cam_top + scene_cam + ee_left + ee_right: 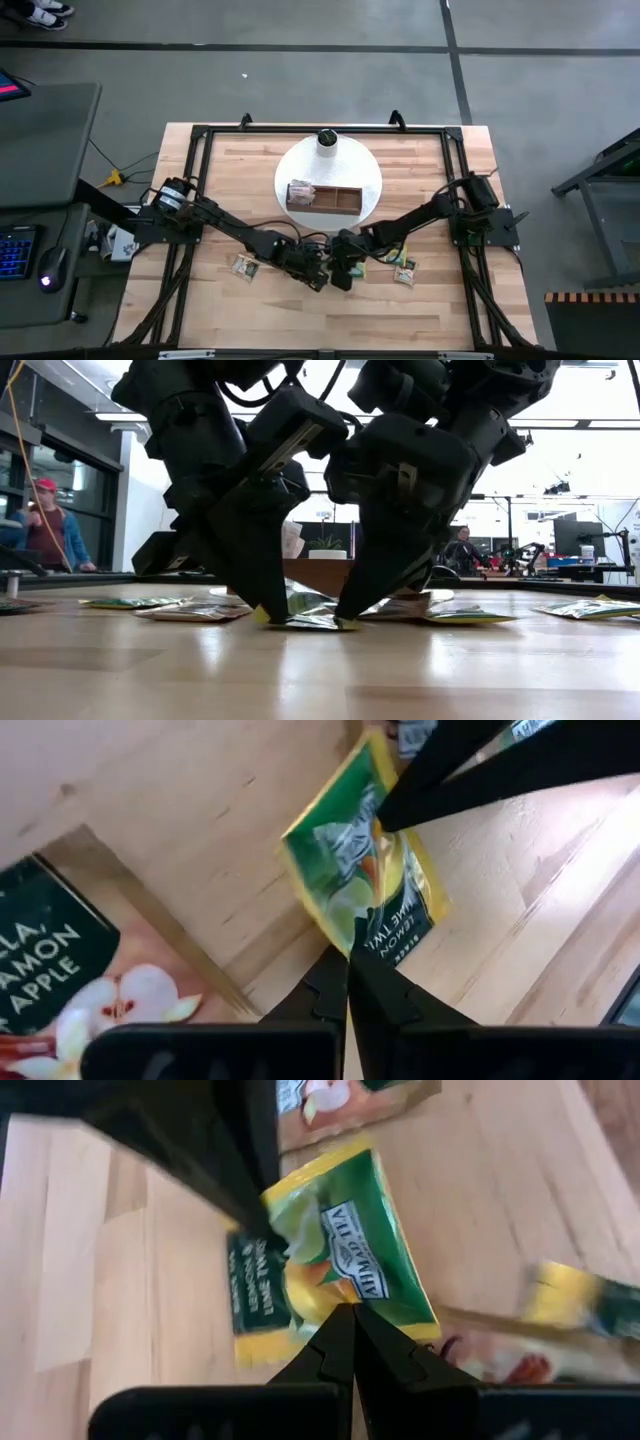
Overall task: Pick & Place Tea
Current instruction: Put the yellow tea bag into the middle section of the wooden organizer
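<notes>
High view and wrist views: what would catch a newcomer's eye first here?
Both grippers meet over one green tea sachet lying near the table's front middle: the left gripper and the right gripper are each shut on an opposite edge of it. Behind them, a brown wooden tray sits on a white round disc, with more sachets scattered on the wood at either side.

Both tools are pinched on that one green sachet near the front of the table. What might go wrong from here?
1. The left tool and right tool are both shut on opposite edges of the green sachet. If the arms move apart, the paper may tear.
2. The arms stand very close together over it, so a lift could make them collide.
3. Other sachets lie close by and could get dragged along.
</notes>
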You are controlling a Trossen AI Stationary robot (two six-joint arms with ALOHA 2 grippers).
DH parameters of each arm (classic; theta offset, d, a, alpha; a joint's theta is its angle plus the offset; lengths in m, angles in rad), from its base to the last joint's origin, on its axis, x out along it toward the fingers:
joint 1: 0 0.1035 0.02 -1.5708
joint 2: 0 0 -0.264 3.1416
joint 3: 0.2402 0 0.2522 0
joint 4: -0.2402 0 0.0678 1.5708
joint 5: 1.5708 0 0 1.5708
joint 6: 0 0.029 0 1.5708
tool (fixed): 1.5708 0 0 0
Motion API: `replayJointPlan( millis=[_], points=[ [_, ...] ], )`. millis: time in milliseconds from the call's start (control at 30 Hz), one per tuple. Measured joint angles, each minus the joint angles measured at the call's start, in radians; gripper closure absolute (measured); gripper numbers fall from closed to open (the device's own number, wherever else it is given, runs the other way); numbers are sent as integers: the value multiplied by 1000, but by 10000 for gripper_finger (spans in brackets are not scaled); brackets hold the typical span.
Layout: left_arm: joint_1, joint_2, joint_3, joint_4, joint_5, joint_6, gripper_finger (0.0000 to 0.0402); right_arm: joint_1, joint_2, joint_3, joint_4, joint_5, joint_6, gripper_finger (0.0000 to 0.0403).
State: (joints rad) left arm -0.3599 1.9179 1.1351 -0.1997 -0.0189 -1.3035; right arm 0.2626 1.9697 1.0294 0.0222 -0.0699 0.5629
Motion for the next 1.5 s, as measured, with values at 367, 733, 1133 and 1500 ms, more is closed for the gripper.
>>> replayJointPlan(
  millis=[367,733,1133,1500],
  points=[
    [0,-19,1,-33,124,127,401,1,-68,-2,-12,-94,13,402],
    [0,-19,83,-116,196,419,401,2,-166,1,27,-165,-4,402],
    [6,-19,301,-563,136,748,401,2,-166,2,98,-198,37,402],
    [6,-19,307,-559,108,776,401,-1,-166,3,161,-142,13,364]
  ],
)
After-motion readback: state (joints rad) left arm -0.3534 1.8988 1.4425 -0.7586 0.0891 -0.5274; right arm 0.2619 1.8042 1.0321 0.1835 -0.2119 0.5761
